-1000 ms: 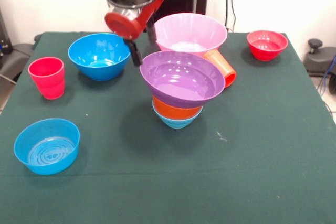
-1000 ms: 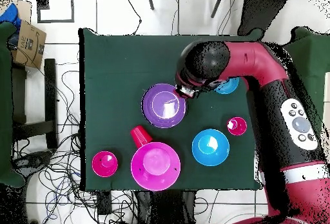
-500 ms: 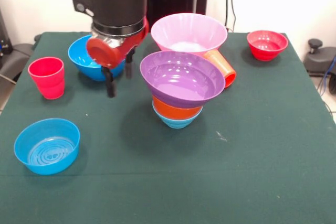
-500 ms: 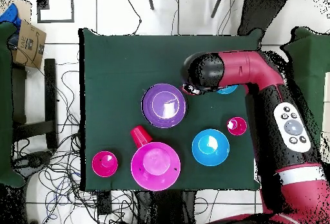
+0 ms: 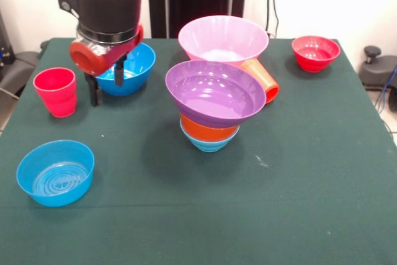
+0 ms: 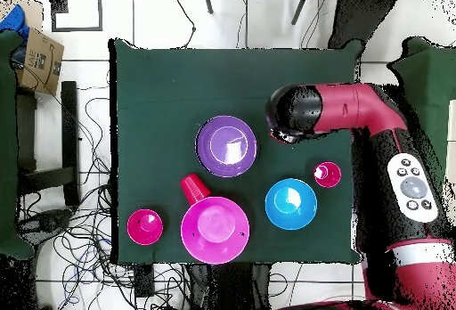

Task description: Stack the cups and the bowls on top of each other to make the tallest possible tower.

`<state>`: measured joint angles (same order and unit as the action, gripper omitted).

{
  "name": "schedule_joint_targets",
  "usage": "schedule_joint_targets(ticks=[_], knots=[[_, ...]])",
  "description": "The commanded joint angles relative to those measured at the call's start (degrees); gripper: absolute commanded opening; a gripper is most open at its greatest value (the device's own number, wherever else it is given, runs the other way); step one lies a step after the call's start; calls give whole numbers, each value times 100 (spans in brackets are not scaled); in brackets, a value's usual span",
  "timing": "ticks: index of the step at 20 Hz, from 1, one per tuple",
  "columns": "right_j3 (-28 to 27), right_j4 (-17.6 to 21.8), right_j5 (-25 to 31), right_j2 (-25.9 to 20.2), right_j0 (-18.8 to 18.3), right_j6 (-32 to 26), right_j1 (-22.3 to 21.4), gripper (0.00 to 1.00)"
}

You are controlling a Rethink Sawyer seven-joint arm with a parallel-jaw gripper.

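The tower stands mid-table: the wide purple bowl (image 5: 215,93) (image 6: 227,145) sits tilted on the orange bowl (image 5: 209,130), which is nested in the light-blue bowl (image 5: 208,146). My gripper (image 5: 105,86) hangs open and empty at the left, just in front of the deep blue bowl (image 5: 135,66) (image 6: 290,204) and right of the pinkish-red cup (image 5: 56,91) (image 6: 327,175). The orange-red cup (image 5: 263,79) (image 6: 193,187) lies on its side against the large pink bowl (image 5: 223,38) (image 6: 215,229). A small blue bowl (image 5: 56,172) sits front left. The small red bowl (image 5: 316,52) (image 6: 145,225) is back right.
In the overhead view the arm's wrist (image 6: 298,110) covers the gripper and the small blue bowl. The green table (image 5: 298,184) ends close behind the pink and red bowls. Cables and a cardboard box (image 6: 40,57) lie on the floor around it.
The gripper has left the purple bowl's rim and swung left in the front view, past the deep blue bowl toward the pinkish-red cup. The bowls and cups have not moved.
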<state>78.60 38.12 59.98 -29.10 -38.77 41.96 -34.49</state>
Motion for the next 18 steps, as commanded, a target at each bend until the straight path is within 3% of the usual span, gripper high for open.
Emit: schedule_joint_targets(ticks=[1, 7, 18], knots=[[-83, 300, 261, 618, 305, 834, -33, 100], [-65, 133, 156, 783, 382, 940, 1, 100], [-519, -6, 144, 1486, 799, 2032, 146, 100]])
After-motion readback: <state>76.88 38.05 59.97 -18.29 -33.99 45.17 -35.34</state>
